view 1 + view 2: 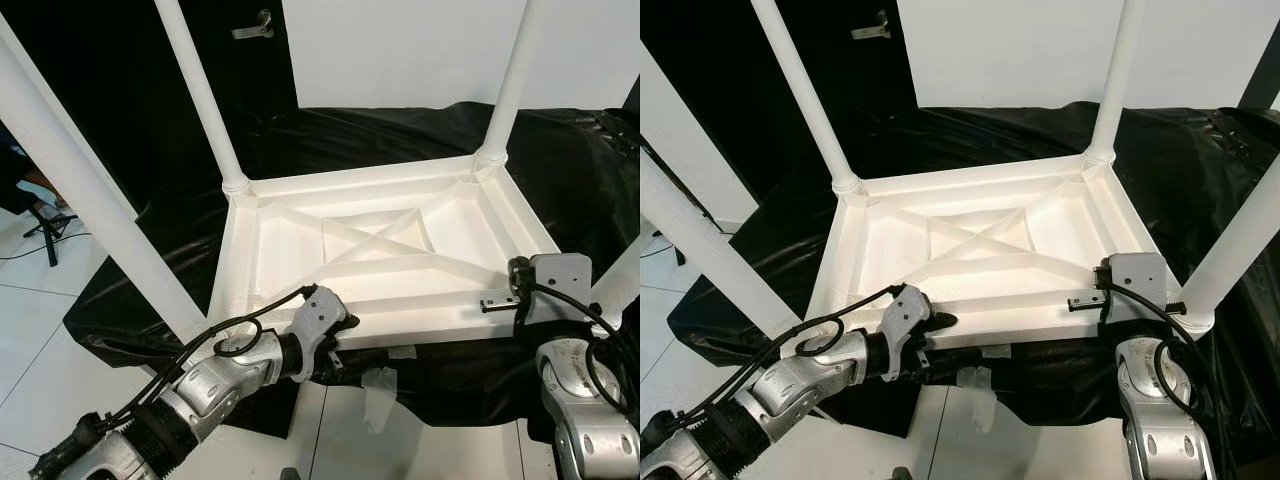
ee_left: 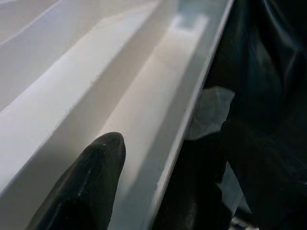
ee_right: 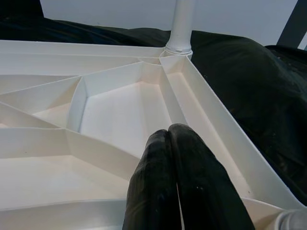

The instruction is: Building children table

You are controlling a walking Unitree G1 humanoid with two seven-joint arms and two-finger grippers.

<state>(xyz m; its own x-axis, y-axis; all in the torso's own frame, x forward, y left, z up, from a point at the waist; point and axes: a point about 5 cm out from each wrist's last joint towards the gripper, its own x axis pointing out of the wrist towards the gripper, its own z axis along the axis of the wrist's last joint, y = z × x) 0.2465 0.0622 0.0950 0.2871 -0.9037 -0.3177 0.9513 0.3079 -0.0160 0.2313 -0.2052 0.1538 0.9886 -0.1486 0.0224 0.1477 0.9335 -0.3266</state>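
The white table [image 1: 380, 250] lies upside down on black sheeting [image 1: 560, 160], four legs up. The left gripper [image 1: 930, 325] straddles its near rim, open and not gripping it. The right gripper [image 3: 180, 182], fingers pressed together and empty, hovers over the near-right corner.

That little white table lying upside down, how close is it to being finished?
Mostly built, it seems. The table top lies underside up on the black sheet, with all four legs standing in its corners. In hand: the left gripper is open around the near rim, one finger lying inside the rim, while the right gripper, fingers together, hovers over the ribbed underside. Left, I would guess: turning it upright.
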